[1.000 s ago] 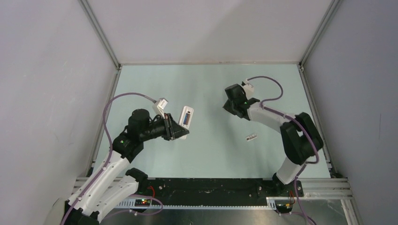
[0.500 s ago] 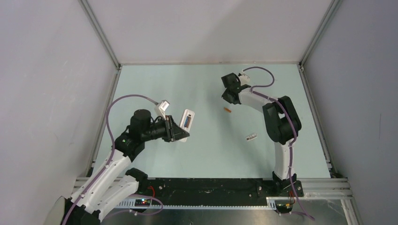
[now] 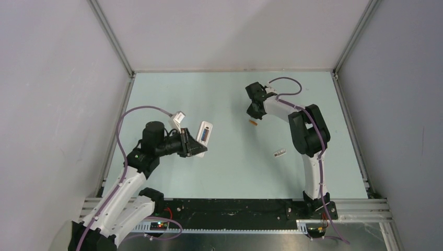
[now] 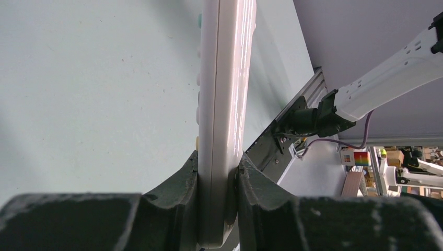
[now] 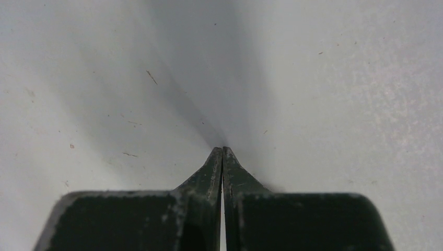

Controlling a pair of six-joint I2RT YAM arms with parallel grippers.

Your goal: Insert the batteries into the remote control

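My left gripper (image 3: 196, 146) is shut on the white remote control (image 3: 206, 135) and holds it tilted above the table, open compartment up. In the left wrist view the remote (image 4: 224, 78) stands edge-on, clamped at its lower end by my left gripper (image 4: 218, 175). The orange battery (image 3: 253, 123) lies on the table mid-right. My right gripper (image 3: 254, 113) is just beyond it, shut and empty. In the right wrist view its tips (image 5: 223, 150) meet close above bare table. The blue battery is in the remote's open compartment.
A small pale grey piece (image 3: 280, 152) lies on the pale green table (image 3: 224, 172) right of centre. Grey walls with metal rails (image 3: 112, 39) enclose the table on three sides. The arm bases stand on the black front rail (image 3: 230, 209).
My right arm has swung toward the far side, and the orange battery now shows on the table where the gripper was. My left gripper has drawn the remote slightly left.
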